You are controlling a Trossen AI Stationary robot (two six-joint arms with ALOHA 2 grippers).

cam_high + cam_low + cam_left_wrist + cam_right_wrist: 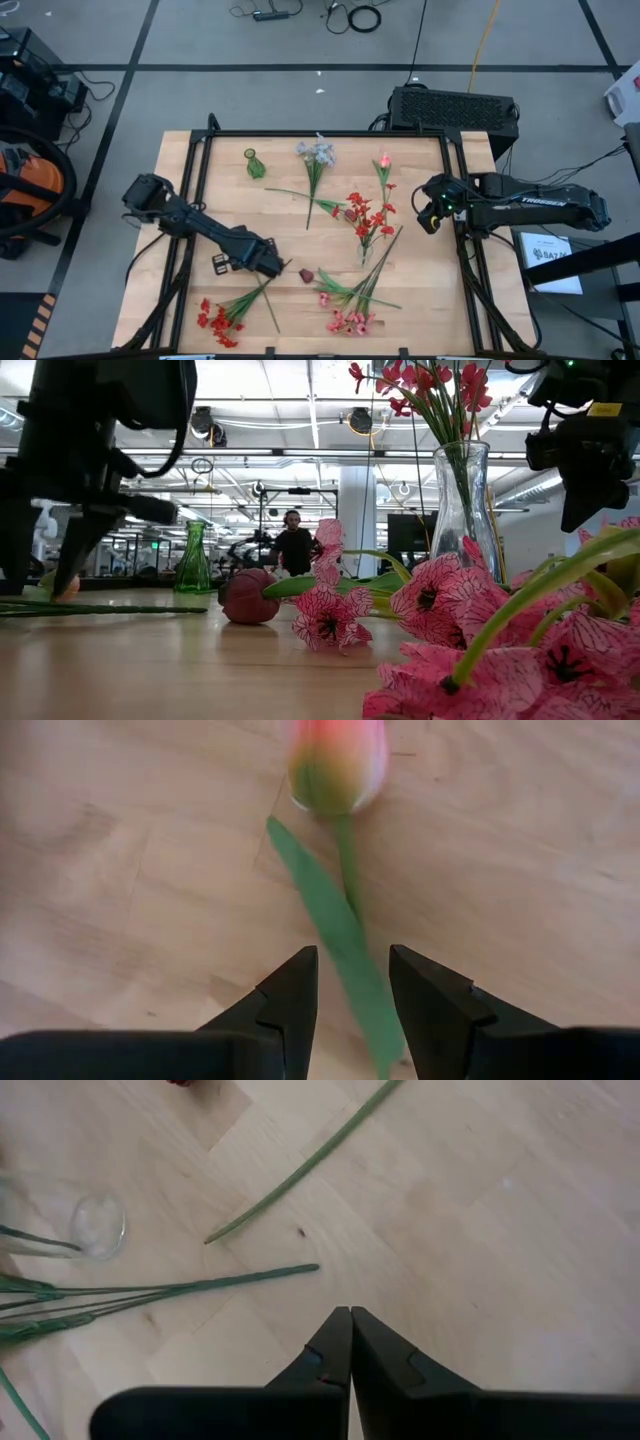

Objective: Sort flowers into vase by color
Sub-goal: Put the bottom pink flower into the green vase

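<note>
Left gripper (280, 268) sits low over the near middle of the table (220, 190), fingers parted and straddling the green stem of a pink-orange tulip (338, 770) that lies on the wood. In the left wrist view the leaf runs between the fingers (295, 990), and we see a gap on at least one side, so we read no squeeze on it.

Right gripper (428, 218) hovers at the table's right edge, fingers pressed together with nothing in them. The right wrist view shows loose green stems and bare wood below it.

Largest down:
- clear vase (463, 500), upright in the middle right area, holds a red spray (365, 215)
- pink spray (350, 320) lies at the near edge, right of centre, its long stems fanning toward the clear vase
- second red spray (218, 320) lies at the near left corner, stem pointing toward the left gripper
- pale blue-white spray (317, 153) lies at the far middle
- single pink tulip (385, 162) lies just right of that, far side
- green vase (255, 165) stands upright at the far left with nothing in it
- maroon tulip (306, 275) lies on its side just beside the left gripper - not touching that we can see

A person (294, 545) stands far back in the room.
</note>
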